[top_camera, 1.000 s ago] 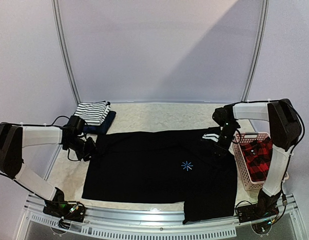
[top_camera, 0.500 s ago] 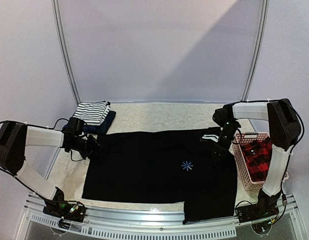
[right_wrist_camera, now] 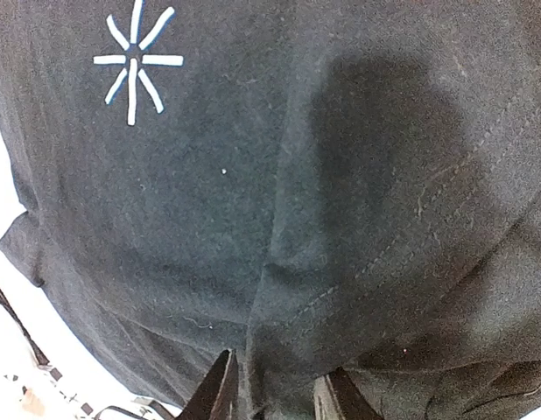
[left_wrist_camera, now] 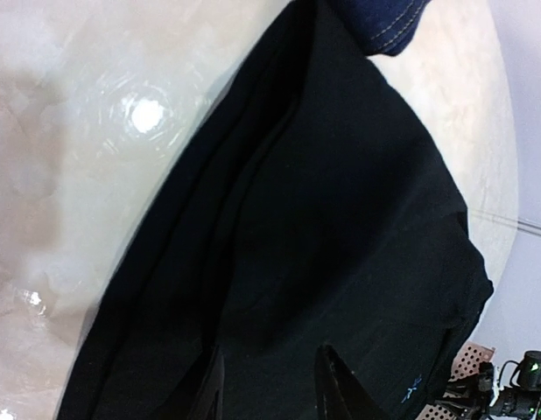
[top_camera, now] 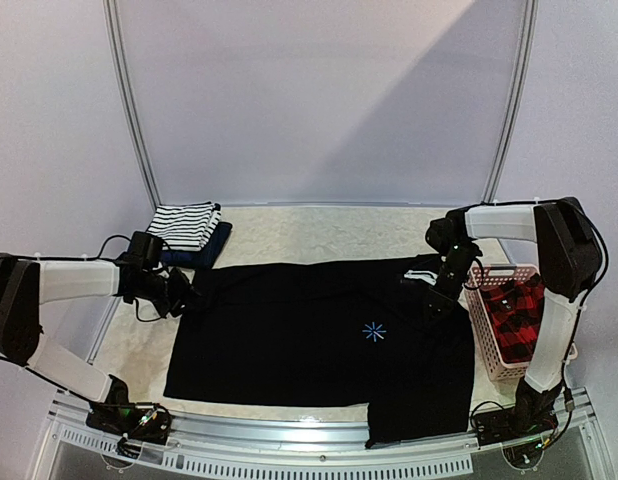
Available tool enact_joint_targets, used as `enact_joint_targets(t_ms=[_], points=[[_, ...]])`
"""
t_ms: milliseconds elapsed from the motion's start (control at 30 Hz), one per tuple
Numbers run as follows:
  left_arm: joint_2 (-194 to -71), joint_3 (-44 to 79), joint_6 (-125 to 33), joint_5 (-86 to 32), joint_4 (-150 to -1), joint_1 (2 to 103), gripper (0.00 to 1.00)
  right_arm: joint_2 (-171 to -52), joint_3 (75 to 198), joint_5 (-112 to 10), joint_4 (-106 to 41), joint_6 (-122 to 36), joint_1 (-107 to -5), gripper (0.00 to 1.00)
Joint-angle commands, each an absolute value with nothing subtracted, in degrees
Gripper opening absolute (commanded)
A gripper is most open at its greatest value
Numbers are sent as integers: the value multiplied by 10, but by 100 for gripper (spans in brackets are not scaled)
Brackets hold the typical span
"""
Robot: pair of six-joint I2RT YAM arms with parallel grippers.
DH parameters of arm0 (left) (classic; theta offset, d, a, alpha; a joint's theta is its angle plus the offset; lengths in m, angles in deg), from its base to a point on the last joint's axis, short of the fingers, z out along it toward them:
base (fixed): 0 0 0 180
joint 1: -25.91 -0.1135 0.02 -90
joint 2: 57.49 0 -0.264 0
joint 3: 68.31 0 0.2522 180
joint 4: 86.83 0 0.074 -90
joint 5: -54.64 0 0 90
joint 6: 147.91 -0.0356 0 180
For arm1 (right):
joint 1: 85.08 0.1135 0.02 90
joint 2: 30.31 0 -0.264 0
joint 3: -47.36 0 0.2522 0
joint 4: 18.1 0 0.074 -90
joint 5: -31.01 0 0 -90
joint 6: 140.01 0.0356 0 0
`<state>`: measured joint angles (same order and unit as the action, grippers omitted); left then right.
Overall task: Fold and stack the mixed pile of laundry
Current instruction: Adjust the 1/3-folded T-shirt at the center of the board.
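Black shirt (top_camera: 309, 340) cloth lies between the fingers (left_wrist_camera: 209, 389) of the left gripper (left_wrist_camera: 270, 385), low in the left wrist view. The fingers stand apart. Whether they clamp the cloth cannot be told. In the top view this gripper sits at the shirt's left edge, centre left of the frame.

A raised fold of the same shirt runs up between the fingers (right_wrist_camera: 220, 389) of the right gripper (right_wrist_camera: 277, 394), at the bottom of the right wrist view. The gap is narrow. A firm pinch cannot be confirmed. This gripper sits at the shirt's upper right corner in the top view.

The shirt lies spread across the middle of the table (top_camera: 319, 225), with a blue star mark (top_camera: 374, 331) near its centre. Its lower right part reaches the near table edge.

At upper left, a folded striped top (top_camera: 187, 222) rests on a navy piece (top_camera: 217, 242). At right, a plaid shirt (top_camera: 514, 315) lies in a pink basket (top_camera: 481, 345), just beside the black shirt.
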<state>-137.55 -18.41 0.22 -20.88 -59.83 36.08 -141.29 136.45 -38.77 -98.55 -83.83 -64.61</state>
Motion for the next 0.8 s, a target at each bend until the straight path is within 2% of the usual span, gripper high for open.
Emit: enact_joint_targets(t_ms=[0,267,433,533,633,700,767], points=[[-1404,-186,3,-195,-595,355,35,-1423,1365,-375,-992,-842,-644,28],[-1418,-188,3,-202,-603,356,33,-1418,1368,-375,-994,-843,-645,27],[-1448,-186,5,-185,-626,356,29,-1425,1365,-370,-992,-842,-644,23],[-1454,-188,4,-188,-634,355,20,-1428,1364,-366,-989,-842,-644,18],[-1448,-175,-8,-202,-621,354,6,-1429,1364,-357,-990,-844,-644,1],[-1440,-155,-25,-219,-596,355,0,-1420,1366,-353,-990,-847,-645,0],[-1433,-129,-47,-237,-564,355,0,-1401,1370,-358,-992,-850,-644,0]])
